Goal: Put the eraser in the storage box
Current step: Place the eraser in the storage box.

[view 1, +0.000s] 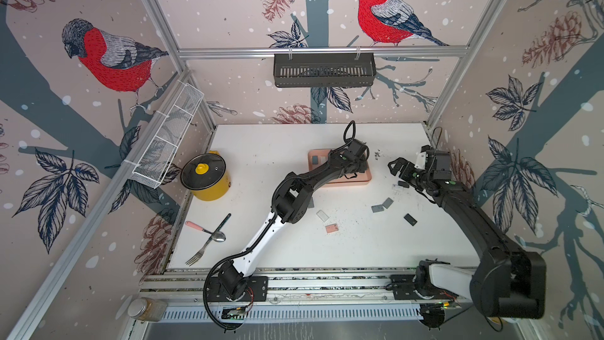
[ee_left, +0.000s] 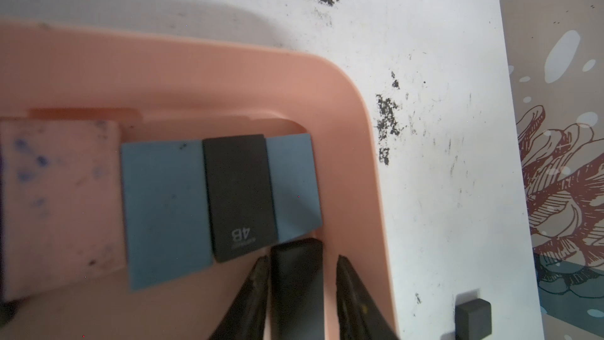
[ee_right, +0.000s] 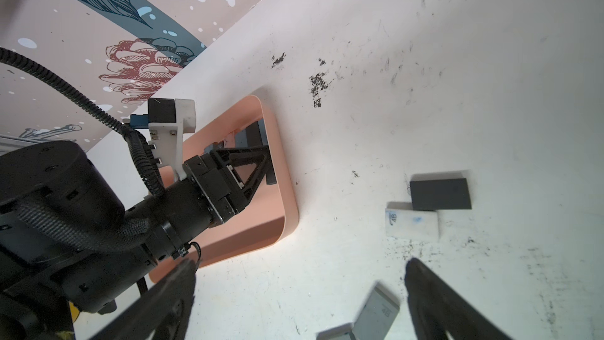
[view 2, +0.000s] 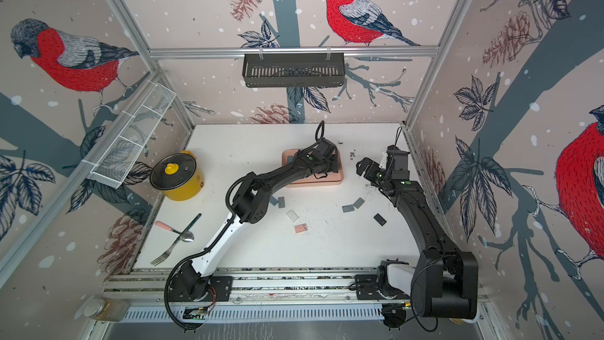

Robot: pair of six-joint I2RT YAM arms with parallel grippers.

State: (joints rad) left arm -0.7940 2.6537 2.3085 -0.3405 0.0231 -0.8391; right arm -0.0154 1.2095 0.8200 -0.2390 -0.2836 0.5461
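The salmon-pink storage box (view 1: 362, 180) (view 2: 330, 182) lies at the table's back middle. My left gripper (ee_left: 302, 258) (view 1: 360, 167) reaches down inside it, near its corner rim (ee_left: 359, 125). A black eraser (ee_left: 295, 286) stands between its fingers, touching one of them, with a gap to the other. Beside it in the box lie a black 4B eraser (ee_left: 240, 191), blue-grey erasers (ee_left: 163, 210) and a pink eraser (ee_left: 58, 204). My right gripper (view 1: 397, 166) (ee_right: 302, 264) hovers wide open and empty right of the box, over loose erasers.
Loose erasers lie on the table: black (ee_right: 439, 193), white (ee_right: 411, 224), grey (ee_right: 379, 312), a grey pair (view 1: 382, 206), white (view 1: 322, 215), pink (view 1: 331, 228). A yellow pot (view 1: 206, 176), a spoon (view 1: 209, 232) and a fork (view 1: 199, 251) are at the left. Baskets hang on the walls.
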